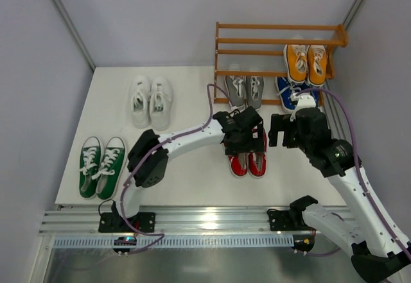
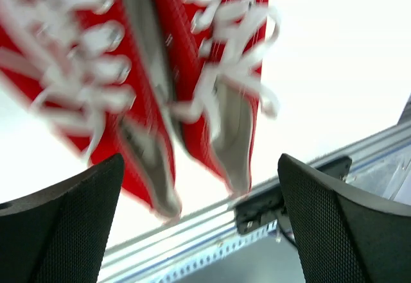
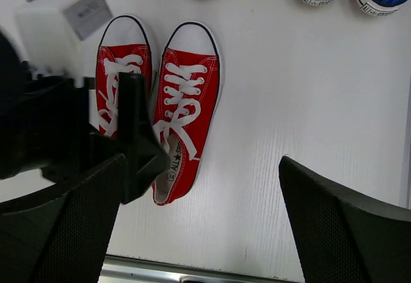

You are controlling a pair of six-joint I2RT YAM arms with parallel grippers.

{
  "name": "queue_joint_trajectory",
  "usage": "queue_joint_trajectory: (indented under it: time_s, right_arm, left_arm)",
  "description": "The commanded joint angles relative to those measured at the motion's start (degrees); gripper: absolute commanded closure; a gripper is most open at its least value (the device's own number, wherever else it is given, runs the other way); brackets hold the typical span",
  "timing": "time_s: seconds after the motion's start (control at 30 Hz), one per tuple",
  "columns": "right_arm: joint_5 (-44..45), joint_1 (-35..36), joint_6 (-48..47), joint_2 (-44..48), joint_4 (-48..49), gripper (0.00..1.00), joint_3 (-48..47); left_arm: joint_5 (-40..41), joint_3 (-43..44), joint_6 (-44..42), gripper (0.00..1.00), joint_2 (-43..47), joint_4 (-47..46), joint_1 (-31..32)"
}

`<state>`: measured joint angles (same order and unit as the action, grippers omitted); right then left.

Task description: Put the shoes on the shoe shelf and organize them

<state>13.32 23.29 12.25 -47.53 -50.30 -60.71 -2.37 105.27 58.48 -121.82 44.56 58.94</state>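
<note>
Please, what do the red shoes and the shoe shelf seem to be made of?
The red shoes look like matte canvas, a fine weave showing on the sides; their white toe caps look smooth, probably rubber. The shoe shelf looks like orange-brown finished wood, though no grain shows here.

Pale grey walls (image 1: 148,13) close in the white tabletop (image 1: 186,90) from 9, 12 and 3 o'clock. An aluminium rail (image 1: 212,219) runs along its 6 o'clock edge, catching soft glare.
</note>
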Motion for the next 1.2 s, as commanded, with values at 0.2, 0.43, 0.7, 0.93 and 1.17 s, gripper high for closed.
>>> queue_joint_trajectory:
  time_s: [0.2,0.43,0.7,0.93,1.17]
  right_arm:
    - [-9.5,-1.4,4.4,0.0,7.1,0.00,8.4]
    - [-25.7,0.2,5.2,-10.6,16.0,0.00,13.4]
    - [-19.9,2.6,9.3,-24.7,17.8,0.02,9.6]
    - [-16.8,7.0,13.5,-34.6,21.6,0.15,7.8]
    - [-8.8,9.9,19.6,-44.5,21.9,0.66,3.0]
  left_arm:
    - [25.6,-11.5,-0.9,0.00,26.7,2.7,-0.6]
    - [27.1,-23.0,1.4,0.00,39.0,3.4,-3.9]
    - [29.6,-32.9,3.0,0.00,52.6,3.2,-5.3]
    - [28.6,-37.3,-2.8,0.00,59.8,3.5,-9.4]
    - [23.8,-43.0,-9.1,0.00,65.3,1.1,-15.0]
